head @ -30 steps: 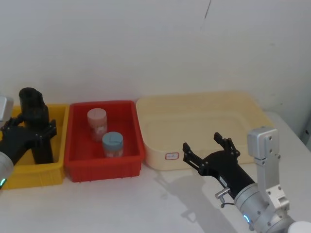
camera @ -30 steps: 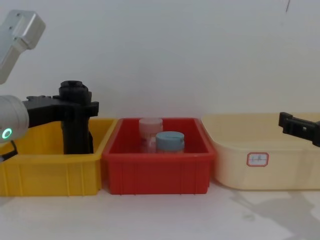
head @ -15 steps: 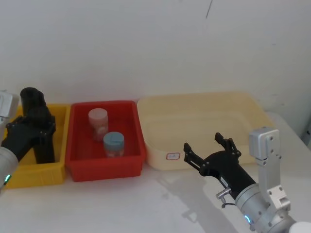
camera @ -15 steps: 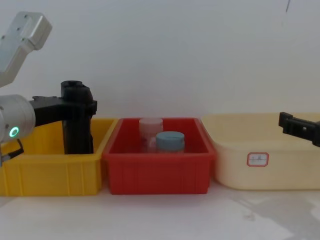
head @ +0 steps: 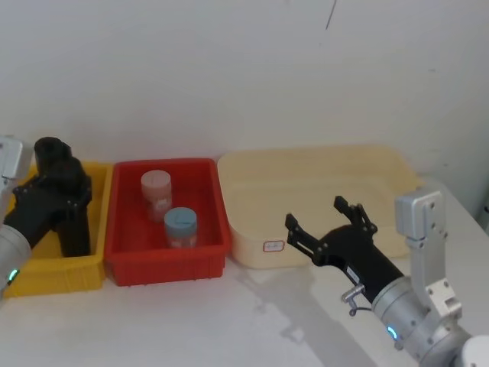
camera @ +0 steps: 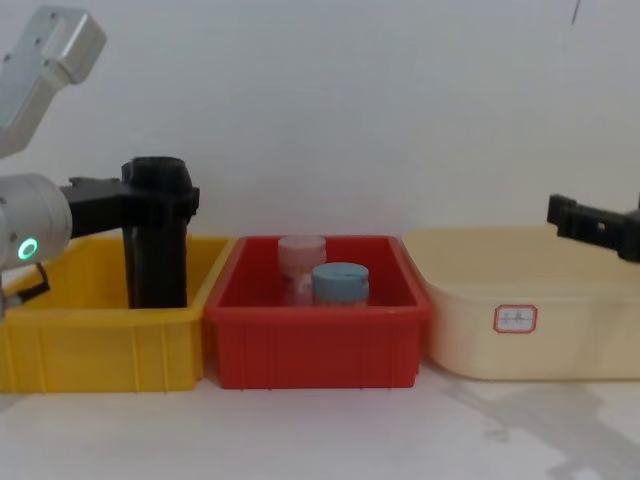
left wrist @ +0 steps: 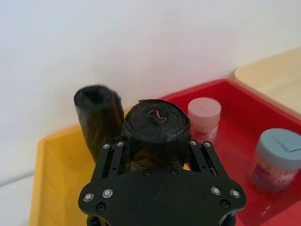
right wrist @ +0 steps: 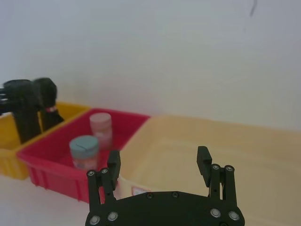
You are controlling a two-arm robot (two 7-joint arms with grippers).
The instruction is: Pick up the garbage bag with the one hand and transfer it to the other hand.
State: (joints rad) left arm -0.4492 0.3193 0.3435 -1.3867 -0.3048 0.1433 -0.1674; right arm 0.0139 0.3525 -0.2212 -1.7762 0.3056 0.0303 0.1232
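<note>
Got the garbage bag (left wrist: pixel 157 117) clamped upright in the left end effector (left wrist: pixel 157 143), bottom in the yellow bin (camera: pixel 100 350) below it; barely lifted since a second ago; right end effector (right wrist: pixel 159 156) spread open, nudged higher, well apart; handoff probably next.

A plain white wall (head: pixel 191 69) rises behind the smooth white tabletop (head: pixel 191 321); a thin dark crack (head: pixel 329 14) runs high above the tabletop.

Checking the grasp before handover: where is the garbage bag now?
In the left wrist view the garbage bag stands upright in the yellow bin, left of the red bin, clamped in the left gripper; the right gripper hovers open by the cream tub.
</note>
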